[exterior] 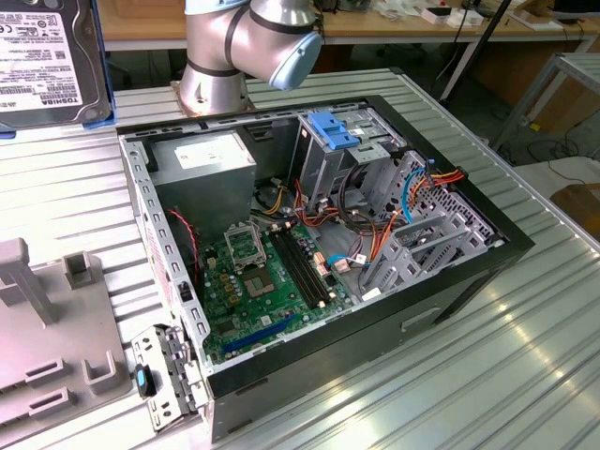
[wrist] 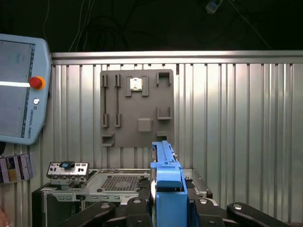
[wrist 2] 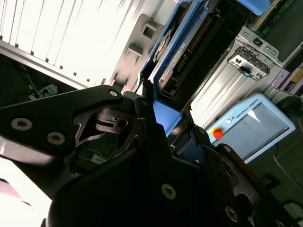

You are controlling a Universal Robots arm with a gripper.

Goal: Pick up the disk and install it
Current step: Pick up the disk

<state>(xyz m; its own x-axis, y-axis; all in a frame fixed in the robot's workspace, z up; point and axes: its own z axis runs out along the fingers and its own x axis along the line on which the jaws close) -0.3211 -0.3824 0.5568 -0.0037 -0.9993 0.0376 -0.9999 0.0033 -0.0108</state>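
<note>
The claw [wrist: 168, 210], matt black with small bright steel screw heads, clamps the disk [wrist: 166, 182] by its smooth light-blue plastic rail. In the exterior view the disk's dull grey metal body carries a white paper label. Beneath the claw the tabletop [wrist: 236, 118] is ribbed bare aluminium with a satin, light-catching sheen and bears a matt grey plastic fixture plate [wrist: 128, 109]. The computer case [exterior: 375, 347], lower than the claw, has black painted outer walls, unpainted stamped sheet metal inside and a glossy green circuit board [exterior: 234, 319].
</note>
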